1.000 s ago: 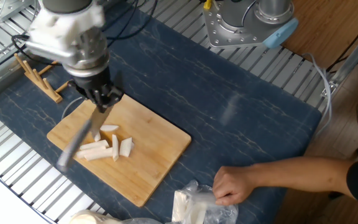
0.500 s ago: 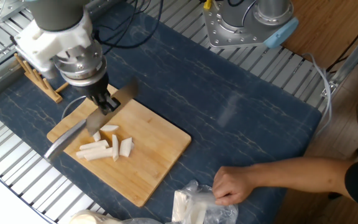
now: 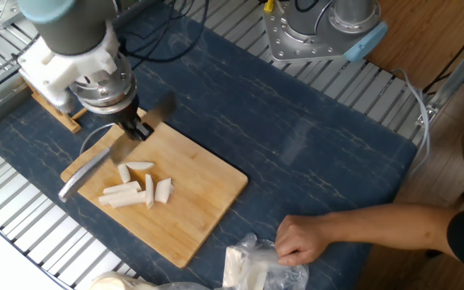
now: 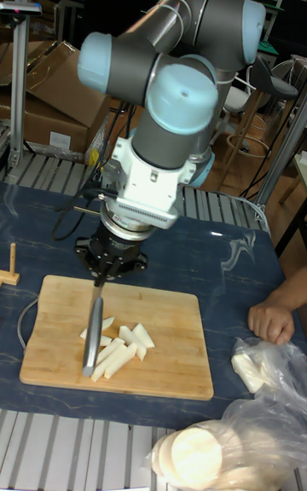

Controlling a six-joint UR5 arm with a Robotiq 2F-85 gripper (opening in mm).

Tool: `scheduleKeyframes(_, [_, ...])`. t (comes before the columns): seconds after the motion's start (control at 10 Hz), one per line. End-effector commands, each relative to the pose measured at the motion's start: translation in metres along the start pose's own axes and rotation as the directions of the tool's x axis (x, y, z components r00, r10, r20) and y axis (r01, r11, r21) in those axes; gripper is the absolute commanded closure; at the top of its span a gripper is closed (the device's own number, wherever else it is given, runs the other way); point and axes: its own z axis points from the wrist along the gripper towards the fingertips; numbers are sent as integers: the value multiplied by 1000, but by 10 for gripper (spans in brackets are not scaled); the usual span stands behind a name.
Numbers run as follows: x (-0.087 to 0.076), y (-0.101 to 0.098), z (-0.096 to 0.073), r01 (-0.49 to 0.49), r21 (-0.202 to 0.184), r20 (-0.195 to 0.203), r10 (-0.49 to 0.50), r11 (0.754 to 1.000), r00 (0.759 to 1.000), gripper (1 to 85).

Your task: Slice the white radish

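Note:
The white radish (image 3: 139, 186) lies as several small white sticks and wedges on the left half of a bamboo cutting board (image 3: 204, 197). My gripper (image 3: 136, 130) hangs over the board's far left corner, just behind the pieces, shut on a knife (image 3: 95, 165). The grey handle slants down to the front left and its end is near the board's left edge. From the tall fixed view, the gripper (image 4: 106, 270) holds the knife (image 4: 92, 333) with the handle pointing to the front beside the radish (image 4: 119, 348), above the board (image 4: 175, 367).
A person's hand (image 3: 304, 238) rests on the blue mat at the front right, holding a clear plastic bag (image 3: 252, 266) with white chunks. A cream-white round disc (image 4: 196, 457) lies in plastic at the front edge. A wooden rack (image 3: 51, 101) stands left of the board.
The gripper has turned a little, still just behind the cut pieces. The knife has swung with it, its handle now lying flatter over the board's left corner. The hand stayed still.

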Motion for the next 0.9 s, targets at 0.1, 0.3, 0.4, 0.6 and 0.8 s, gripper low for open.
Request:
scheduleKeyframes(0.1, [19,-23,-8,108,144,-127,-90,984,988,847])
scheduleKeyframes(0.3, [28,-13,-12,54,132,-162,-32,990,986,847])
scheduleKeyframes(0.4, [30,-13,-15,29,145,-167,-4,989,986,847])
scheduleKeyframes(0.6, [42,-15,-21,-17,161,-189,48,987,981,847])
scheduleKeyframes(0.8, [49,-21,-25,-1,178,-205,37,984,978,847])
